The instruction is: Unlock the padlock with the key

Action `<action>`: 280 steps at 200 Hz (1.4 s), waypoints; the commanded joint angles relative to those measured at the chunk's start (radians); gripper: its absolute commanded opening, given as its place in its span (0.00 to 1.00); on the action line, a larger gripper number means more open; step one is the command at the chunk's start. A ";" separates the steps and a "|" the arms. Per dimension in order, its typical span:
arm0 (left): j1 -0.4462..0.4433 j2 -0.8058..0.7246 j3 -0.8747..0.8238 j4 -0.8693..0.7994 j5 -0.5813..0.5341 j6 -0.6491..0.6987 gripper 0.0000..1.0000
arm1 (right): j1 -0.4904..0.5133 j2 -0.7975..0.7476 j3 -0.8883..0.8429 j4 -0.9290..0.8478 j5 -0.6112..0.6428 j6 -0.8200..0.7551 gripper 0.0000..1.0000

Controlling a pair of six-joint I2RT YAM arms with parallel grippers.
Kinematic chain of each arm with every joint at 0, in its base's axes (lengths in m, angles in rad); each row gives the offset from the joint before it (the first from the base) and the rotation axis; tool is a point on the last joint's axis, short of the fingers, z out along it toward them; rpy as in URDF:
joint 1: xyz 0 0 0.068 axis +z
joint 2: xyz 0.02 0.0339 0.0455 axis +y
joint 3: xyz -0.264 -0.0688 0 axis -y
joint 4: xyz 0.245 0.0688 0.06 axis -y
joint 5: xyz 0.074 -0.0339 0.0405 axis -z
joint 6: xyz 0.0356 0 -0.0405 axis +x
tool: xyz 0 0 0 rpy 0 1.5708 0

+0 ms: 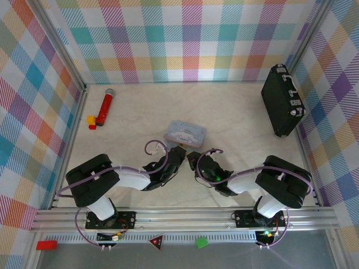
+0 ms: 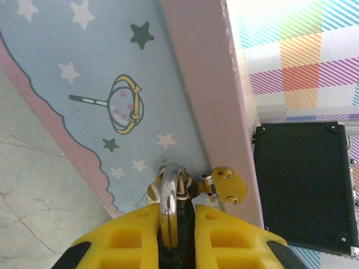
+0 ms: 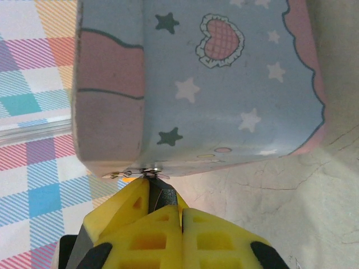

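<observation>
left gripper (image 2: pixel 176 216) clamps padlock (image 2: pixel 168 185) at tin's (image 2: pixel 112 84) edge. right gripper (image 3: pixel 164 204) pinches key (image 3: pixel 161 190), tip close against tin's edge. you brace padlock steady, line key straight into padlock, push gently, then twist.

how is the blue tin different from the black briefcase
The blue tin is pastel blue and pink with stars; the black briefcase is plain black with metal fittings. The blue tin is the smaller and lies flat in the middle; the black briefcase stands propped on edge, far right. Both look shut.
</observation>
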 commanded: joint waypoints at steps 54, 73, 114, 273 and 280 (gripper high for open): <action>-0.093 0.036 0.059 0.268 0.352 -0.006 0.00 | 0.047 -0.010 0.175 0.092 -0.128 0.034 0.00; -0.081 0.038 0.053 0.296 0.377 -0.002 0.00 | 0.032 0.002 0.148 0.149 -0.178 -0.002 0.00; -0.068 0.067 0.012 0.288 0.421 -0.012 0.00 | 0.000 -0.022 -0.002 0.111 -0.232 0.019 0.00; -0.005 0.093 -0.073 0.311 0.456 -0.019 0.46 | -0.051 -0.108 -0.171 0.000 -0.250 -0.034 0.00; 0.004 0.070 -0.083 0.289 0.449 -0.012 0.49 | -0.054 -0.124 -0.174 -0.027 -0.250 -0.039 0.00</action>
